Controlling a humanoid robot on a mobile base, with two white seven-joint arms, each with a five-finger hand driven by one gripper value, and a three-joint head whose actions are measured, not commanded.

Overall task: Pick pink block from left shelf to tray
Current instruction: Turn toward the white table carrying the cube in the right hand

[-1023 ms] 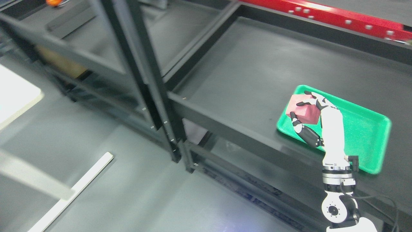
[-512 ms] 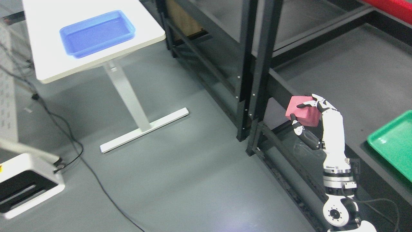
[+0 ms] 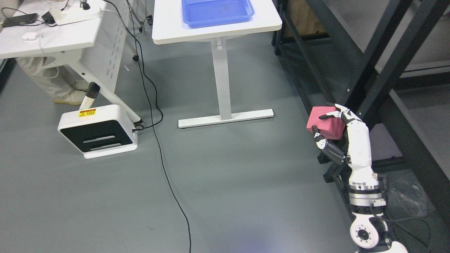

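Pink block is sitting clamped in the right hand. Blue tray is resting on the desk, well beyond the hand.

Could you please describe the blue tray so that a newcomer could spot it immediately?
Look at the white table on a single leg at the top middle. The blue tray sits on it, the only blue thing there.

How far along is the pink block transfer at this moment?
Done: the pink foam block is off the shelf, grasped in the right hand. In hand: it is carried above the grey floor. Left: setting it in the blue plastic tray on the white table.
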